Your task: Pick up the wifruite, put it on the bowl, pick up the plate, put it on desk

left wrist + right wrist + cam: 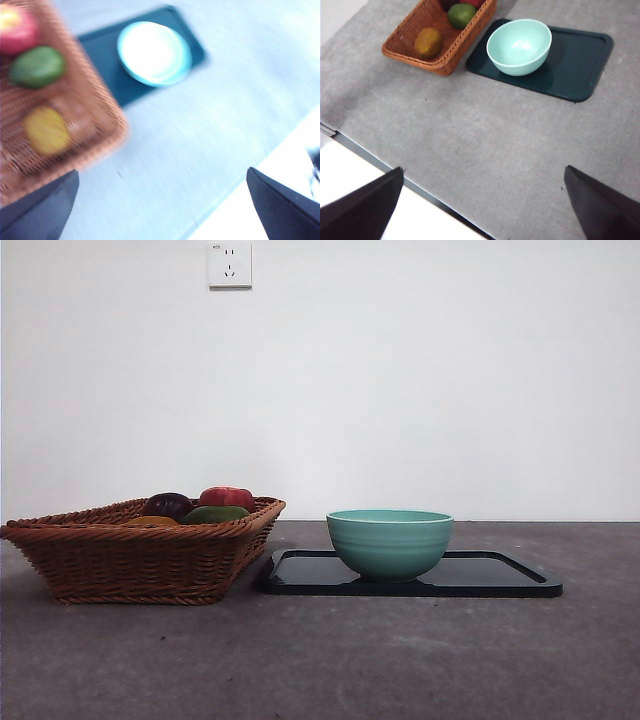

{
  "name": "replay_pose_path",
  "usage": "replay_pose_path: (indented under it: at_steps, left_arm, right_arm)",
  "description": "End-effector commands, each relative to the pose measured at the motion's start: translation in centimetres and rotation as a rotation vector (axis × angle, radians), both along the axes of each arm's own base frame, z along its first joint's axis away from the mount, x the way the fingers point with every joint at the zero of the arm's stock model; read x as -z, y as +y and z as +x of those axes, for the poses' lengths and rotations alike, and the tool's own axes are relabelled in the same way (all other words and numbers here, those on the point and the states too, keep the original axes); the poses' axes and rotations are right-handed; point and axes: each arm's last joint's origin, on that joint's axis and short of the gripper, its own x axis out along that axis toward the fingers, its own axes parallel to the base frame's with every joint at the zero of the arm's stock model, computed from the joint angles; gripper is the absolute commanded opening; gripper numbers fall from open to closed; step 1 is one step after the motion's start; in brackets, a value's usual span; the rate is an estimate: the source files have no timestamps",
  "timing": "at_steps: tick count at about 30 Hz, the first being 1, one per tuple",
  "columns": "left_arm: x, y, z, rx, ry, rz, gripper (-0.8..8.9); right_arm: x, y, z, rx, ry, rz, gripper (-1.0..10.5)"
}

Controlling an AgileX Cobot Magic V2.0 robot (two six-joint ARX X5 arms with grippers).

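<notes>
The orange-brown wifruite (428,42) lies in a wicker basket (405,47), at the end nearest the table's front; from the front only its top (150,521) shows over the rim. The mint-teal bowl (390,540) stands empty on the dark rectangular plate (500,575), to the right of the basket. Both arms hang high above the desk (320,660), out of the front view. My left gripper (161,172) is open and holds nothing; its view is blurred, and the wifruite (46,131) and bowl (154,52) lie far below it. My right gripper (483,170) is open over the table's front edge.
The basket (140,550) also holds a green fruit (461,15), a red fruit (227,497) and a dark purple one (167,504). The table's front edge (380,165) runs under the right gripper. A white wall with a socket (229,264) stands behind the table.
</notes>
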Motion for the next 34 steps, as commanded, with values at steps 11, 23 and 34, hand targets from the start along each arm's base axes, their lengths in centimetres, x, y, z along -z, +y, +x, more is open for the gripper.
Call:
replay_pose_path:
  at_steps: [11, 23, 34]
  left_arm:
    - [-1.3, 2.8, -8.4, 0.236, -0.185, -0.095, 6.25]
    - [0.6, 4.8, -12.2, 0.247, -0.284, -0.135, 6.25]
    - [1.1, 4.8, -12.1, 0.247, -0.322, -0.151, 6.25]
  right_arm:
    - [-0.4, 0.0, 0.1, -0.001, -0.027, 0.015, 5.1]
    - [-0.4, 0.1, 0.1, 0.000, -0.026, 0.016, 5.1]
    - [-1.3, 1.3, 2.9, 0.044, -0.018, 0.084, 5.1]
